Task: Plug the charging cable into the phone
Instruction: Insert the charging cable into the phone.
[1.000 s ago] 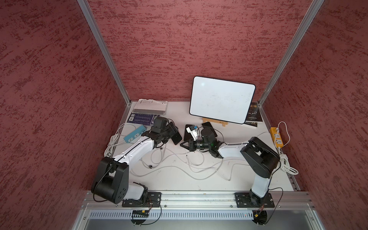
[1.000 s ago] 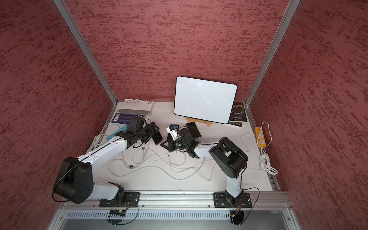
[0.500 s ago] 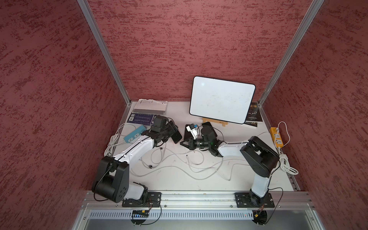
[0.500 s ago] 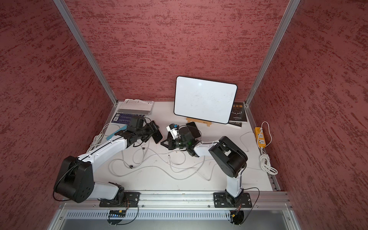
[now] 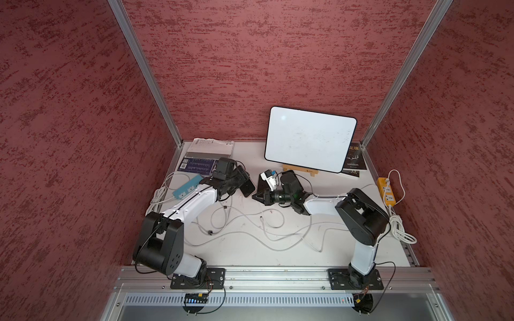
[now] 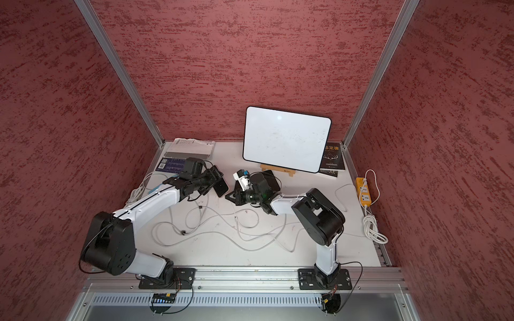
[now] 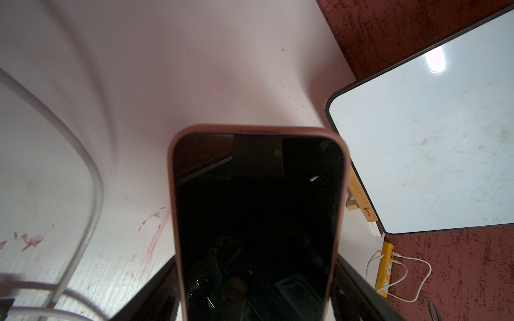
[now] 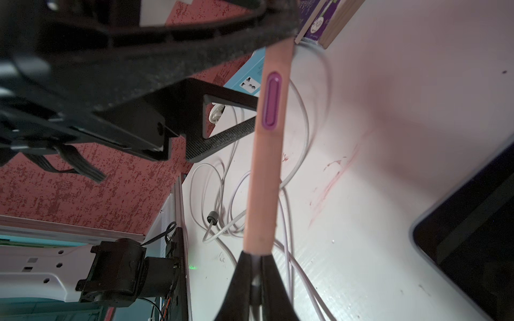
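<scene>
Insertion looks to be the step in hand, judging by how the two arms meet. In both top views the phone point(image 5: 248, 189) point(image 6: 221, 187) sits in the left jaws, apparently lifted off the counter point(image 5: 250, 255). The right jaws, pressed together, point straight at its free end; whether they touch it is too small to tell. Left wrist view: the phone point(image 7: 258, 222) runs forward from between the left jaws, its dark screen facing the camera, in a pink case. The jaws are spread wide and clamp its long edges, with only their dark inner sides showing on either flank. Right wrist view: the right jaws are pinched shut on a pale sliver point(image 8: 256, 266), which I take for the plug end of the cable point(image 8: 307, 122). The cable's slack loops lie on the counter beyond the tips. The phone's point(image 8: 268, 166) end stands right at those tips, and whether the sliver is seated in the port is hidden. The next move probably calls for a short, straight push along the phone's length with no twist, while the left jaws brace against it.
</scene>
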### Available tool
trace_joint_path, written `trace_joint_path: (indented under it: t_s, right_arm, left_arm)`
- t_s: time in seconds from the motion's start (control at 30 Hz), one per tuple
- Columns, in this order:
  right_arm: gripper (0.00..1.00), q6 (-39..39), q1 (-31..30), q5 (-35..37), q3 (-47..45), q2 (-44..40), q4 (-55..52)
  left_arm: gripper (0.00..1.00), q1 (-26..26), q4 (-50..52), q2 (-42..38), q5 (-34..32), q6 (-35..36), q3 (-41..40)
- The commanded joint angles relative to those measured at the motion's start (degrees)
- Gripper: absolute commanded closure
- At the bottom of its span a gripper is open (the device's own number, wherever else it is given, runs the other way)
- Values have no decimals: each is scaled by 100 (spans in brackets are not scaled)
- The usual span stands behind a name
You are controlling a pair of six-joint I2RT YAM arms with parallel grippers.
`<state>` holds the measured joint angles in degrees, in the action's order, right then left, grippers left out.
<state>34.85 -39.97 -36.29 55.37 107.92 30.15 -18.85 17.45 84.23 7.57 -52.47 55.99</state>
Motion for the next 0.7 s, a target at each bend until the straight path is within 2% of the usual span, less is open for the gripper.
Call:
trace_joint_path:
  t_s: [0.0, 0.67]
  right_arm:
    - [100, -146, 137, 237, 301, 63, 96]
    - [100, -121, 331, 262, 880, 270, -108]
  left_arm:
    - [100, -61, 383, 103, 217, 134, 138]
    - [100, -127, 535, 468, 189, 154, 364]
